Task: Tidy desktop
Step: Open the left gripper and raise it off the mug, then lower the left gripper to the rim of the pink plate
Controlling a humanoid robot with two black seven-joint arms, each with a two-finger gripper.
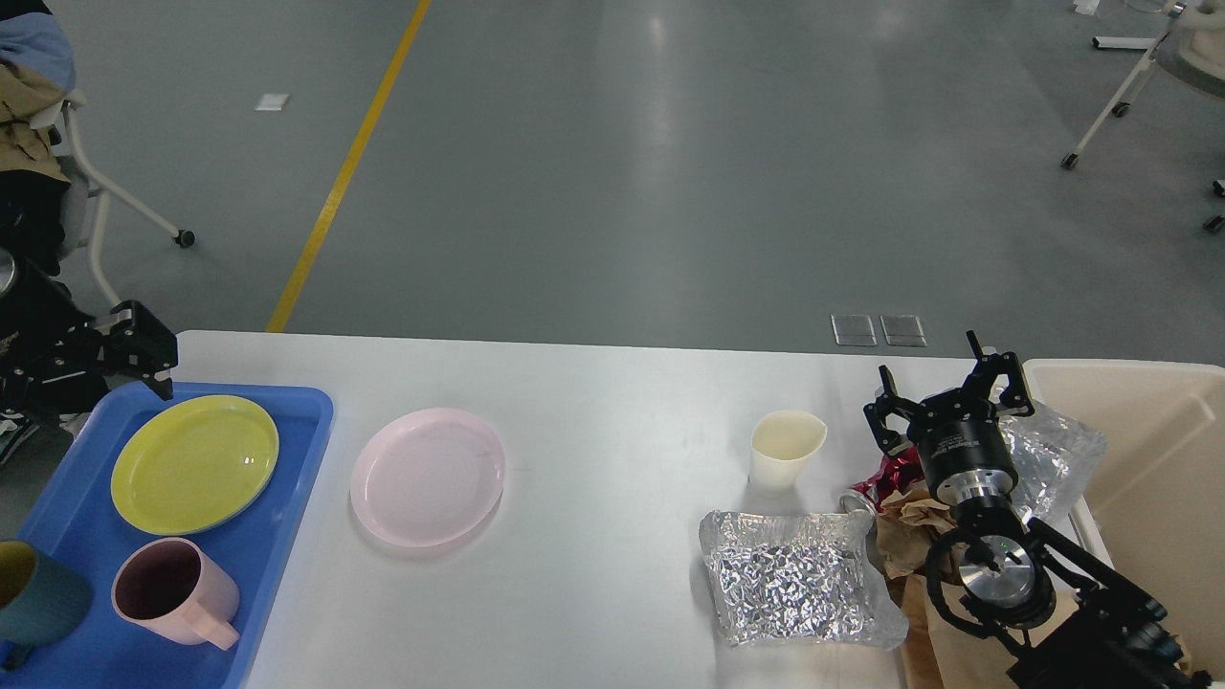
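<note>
Nearest the lens, left: pink mug (172, 591) and yellow-green plate (194, 463) already on blue tray (301, 450). Left gripper (144, 359) at tray's far corner, spread unclear. Mid-desktop (612, 421), pink plate (427, 476) still loose. Right gripper (947, 397) open, empty, above foil and paper litter beside beige bin (1148, 450). Likely next: left gripper moving right, towards the pink plate.

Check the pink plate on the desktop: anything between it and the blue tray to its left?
Nothing visible. The strip of desktop between the pink plate and the blue tray is bare. The left gripper sits at the tray's far corner, off that path.
</note>
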